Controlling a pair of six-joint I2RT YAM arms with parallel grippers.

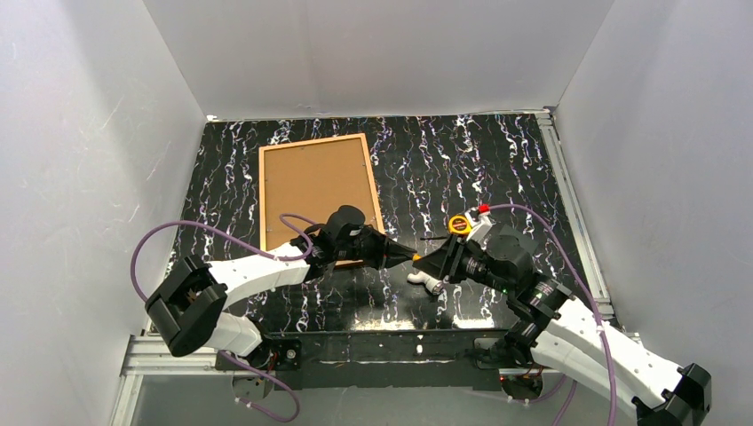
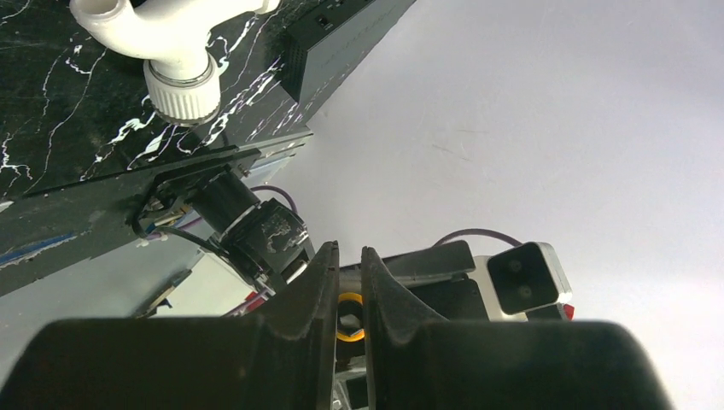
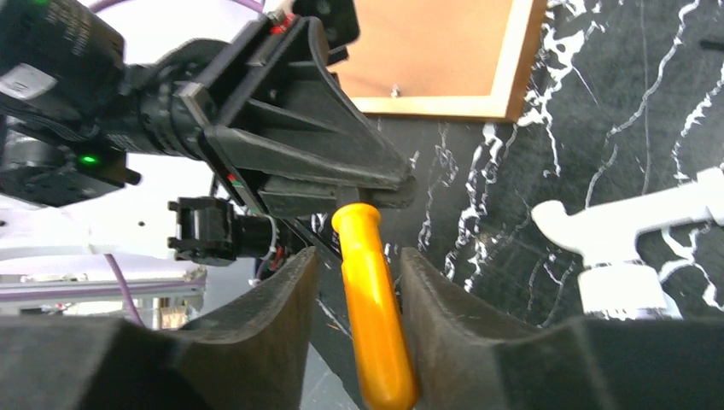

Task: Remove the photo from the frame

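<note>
frame (image 1: 315,186) lies back-up in the upper left of the overhead picture, tan board showing. Long axis runs top-to-bottom with a slight lean. photo isn't visible in any view. My guess is it sits under that backing, so nothing is out yet. 1 small metal tab (image 3: 394,90) shows on the board near the corner.

Both sets of fingers meet at picture centre, below and right of the frame's lower right corner, clear of the frame. left fingers (image 2: 320,282) are pinched together on the far end of an orange tool (image 3: 369,299). right fingers (image 3: 286,299) are apart, straddling its handle with a gap on each side. Reads as a handover, no grip yet.

Left arm is the nearer 1: its wrist overlaps that corner from above. Next move has to go up-left to the board edge.

white plastic fitting (image 1: 424,280) lies on the surface (image 1: 462,160) just below the fingers, so mind it.
</note>
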